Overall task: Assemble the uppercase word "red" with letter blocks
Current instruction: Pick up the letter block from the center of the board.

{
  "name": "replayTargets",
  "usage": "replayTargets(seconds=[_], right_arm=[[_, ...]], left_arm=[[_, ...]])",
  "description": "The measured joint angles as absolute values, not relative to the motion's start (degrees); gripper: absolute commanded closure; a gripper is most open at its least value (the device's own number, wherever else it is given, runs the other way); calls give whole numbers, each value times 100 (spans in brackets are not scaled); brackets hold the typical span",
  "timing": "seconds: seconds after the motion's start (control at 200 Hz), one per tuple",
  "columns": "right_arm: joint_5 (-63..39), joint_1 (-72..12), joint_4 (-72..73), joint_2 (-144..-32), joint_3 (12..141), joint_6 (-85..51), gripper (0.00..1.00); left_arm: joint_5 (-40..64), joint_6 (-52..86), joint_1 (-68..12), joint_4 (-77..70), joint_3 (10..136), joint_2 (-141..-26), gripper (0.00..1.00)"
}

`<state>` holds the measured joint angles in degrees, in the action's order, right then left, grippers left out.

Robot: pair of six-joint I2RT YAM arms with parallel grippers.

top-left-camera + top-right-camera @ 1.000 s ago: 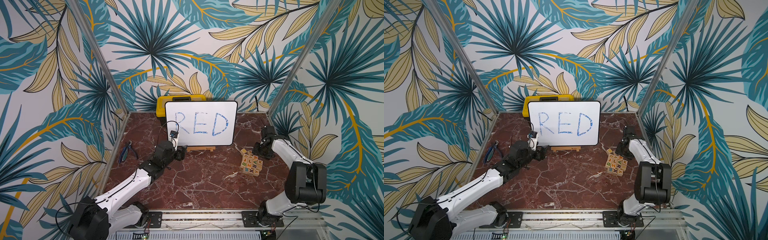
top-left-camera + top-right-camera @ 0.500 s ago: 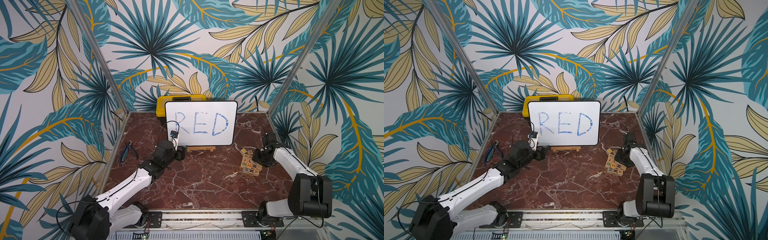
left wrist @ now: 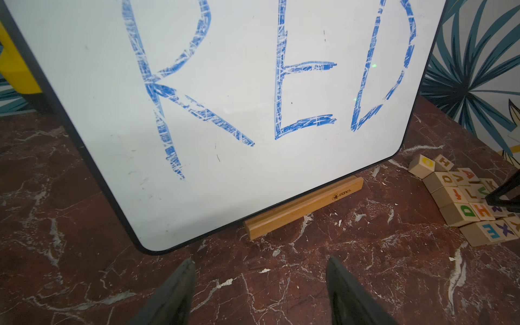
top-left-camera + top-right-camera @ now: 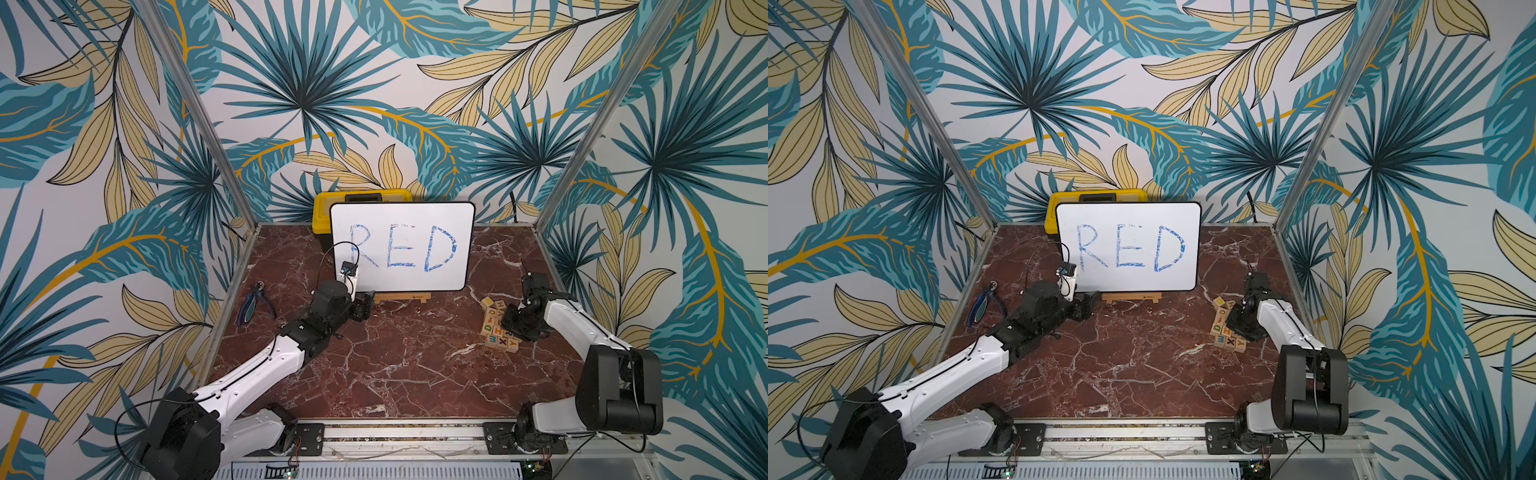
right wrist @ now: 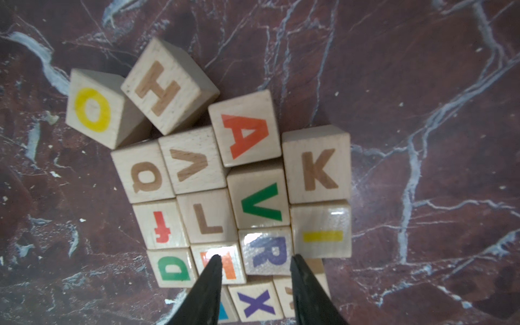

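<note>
1. Vs 1 s ago: the right arm [image 4: 577,328] has swung fwd from the back-right corner. Its wrist now sits over the block pile [image 4: 496,328], right of centre in both top views. The left arm [image 4: 257,370], whiteboard [image 4: 402,247] and pile keep their pos.
2. Right jaws: apart w/ a narrow gap, tips flanking the R block [image 5: 266,254], one tip over the adjoining orange-letter block [image 5: 233,267]. Can't tell if they touch the R block.
3. Left jaws: apart, nothing btw them, well above the worktop [image 4: 395,365] by the whiteboard's lower-left corner in the top views.
4. Task blocks are all in the pile. The D block [image 5: 171,268] touches the orange-letter block on the side away from R. The E block [image 3: 491,229], blue print here, sits at the pile's near edge beside the X block [image 5: 256,304].
5. Counts: 16 blocks show at least partly in the right wrist view. Also 2 arms, 1 whiteboard, 1 stand [image 4: 402,297], 1 toolbox [image 4: 322,208], 1 pair of cutters [image 4: 253,305].
6. Materials:
   - Blocks: light-wood cubes w/ printed caps; glare on the R block.
   - Worktop: red-brown marble look, white veins.
   - Whiteboard: glossy, dark rim, rounded corners, streaky blue "RED".
   - Stand: wooden bar.
   - Toolbox: yellow.
   - Cutters: blue handles.
   - Jaws: black, tapered.
</note>
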<state>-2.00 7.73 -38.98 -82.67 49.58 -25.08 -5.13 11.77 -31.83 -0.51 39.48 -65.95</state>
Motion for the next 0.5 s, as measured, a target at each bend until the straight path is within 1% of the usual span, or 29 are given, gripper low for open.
replayTargets(seconds=[0.501], right_arm=[[-145, 832, -3728, -8403, 4950, -2510, 57]], left_arm=[[-513, 1173, -3162, -54, 3948, -6624, 27]])
